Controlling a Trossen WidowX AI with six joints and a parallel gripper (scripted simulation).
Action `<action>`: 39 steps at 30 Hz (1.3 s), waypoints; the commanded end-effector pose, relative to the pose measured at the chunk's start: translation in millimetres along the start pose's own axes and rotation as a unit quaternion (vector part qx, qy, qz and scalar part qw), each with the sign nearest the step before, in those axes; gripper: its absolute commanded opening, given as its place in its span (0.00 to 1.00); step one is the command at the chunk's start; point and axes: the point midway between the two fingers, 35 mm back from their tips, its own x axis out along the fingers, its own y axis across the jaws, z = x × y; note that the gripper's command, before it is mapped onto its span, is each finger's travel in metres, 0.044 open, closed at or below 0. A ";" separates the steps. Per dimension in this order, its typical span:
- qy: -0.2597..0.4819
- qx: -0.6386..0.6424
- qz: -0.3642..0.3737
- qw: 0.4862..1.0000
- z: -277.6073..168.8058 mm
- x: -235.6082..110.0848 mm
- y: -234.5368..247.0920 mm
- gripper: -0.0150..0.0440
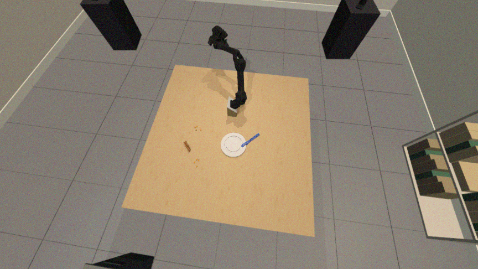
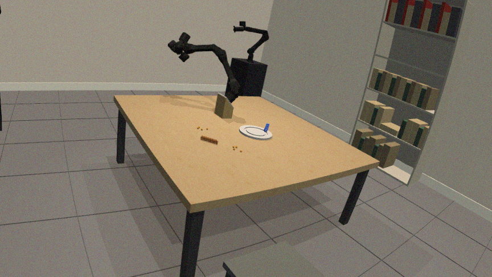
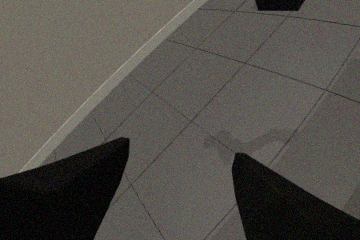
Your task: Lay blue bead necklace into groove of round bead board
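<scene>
On my feed the wooden counter (image 1: 225, 195) carries the round bead board (image 1: 233, 144). The blue bead necklace (image 1: 250, 139) lies straight — one end on the board's right rim, long axis running outward toward the counter's far-right. My gripper (image 3: 182, 152) hangs over floor tiles, partly open, grasping nothing.
</scene>
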 end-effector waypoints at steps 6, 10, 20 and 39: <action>0.025 -0.025 0.090 0.995 -2.9 -56.0 29.3 0.68; 0.036 -0.034 0.130 0.990 -5.6 -83.9 41.1 0.68; 0.064 -0.060 0.226 0.970 -13.3 -156.6 62.7 0.68; 0.095 -0.143 0.374 0.912 -24.8 -288.5 66.7 0.68</action>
